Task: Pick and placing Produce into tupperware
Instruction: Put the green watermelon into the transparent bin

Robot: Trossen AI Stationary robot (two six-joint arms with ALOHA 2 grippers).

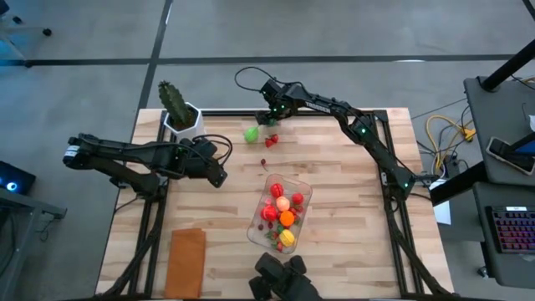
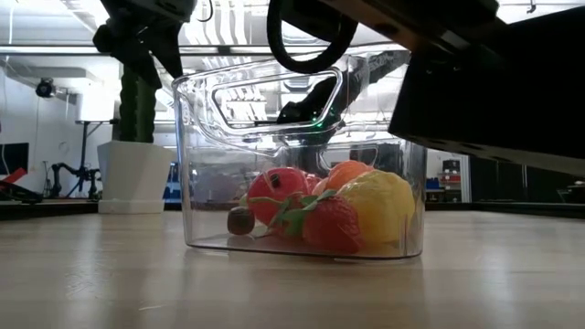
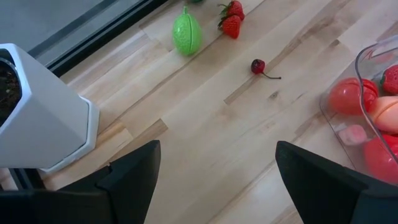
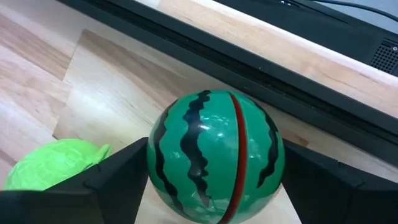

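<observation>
My right gripper (image 1: 272, 115) is at the table's far edge, shut on a striped dark green watermelon (image 4: 211, 137). A light green fruit (image 1: 251, 133), two strawberries (image 1: 272, 140) and a cherry (image 1: 264, 162) lie loose on the wood nearby. The clear tupperware (image 1: 305, 191) stands near the table's middle with several red, orange and yellow pieces of produce (image 2: 329, 215) inside. My left gripper (image 3: 217, 162) hangs open above the table, left of the tupperware, with nothing between its fingers. My right gripper pinches the watermelon between its two fingers, one on each rounded side (image 4: 155, 149). The fingers come slanting down from above. The watermelon sits upright in the hold. Its underside is hidden, so I cannot tell whether it is off the wood.
A cactus in a white pot (image 1: 180, 117) stands at the far left corner. A flat orange-brown rectangle (image 1: 187, 261) lies at the near left. A dark frame rail (image 4: 249, 68) runs just beyond the watermelon. Bare wood lies between the loose produce and the tupperware.
</observation>
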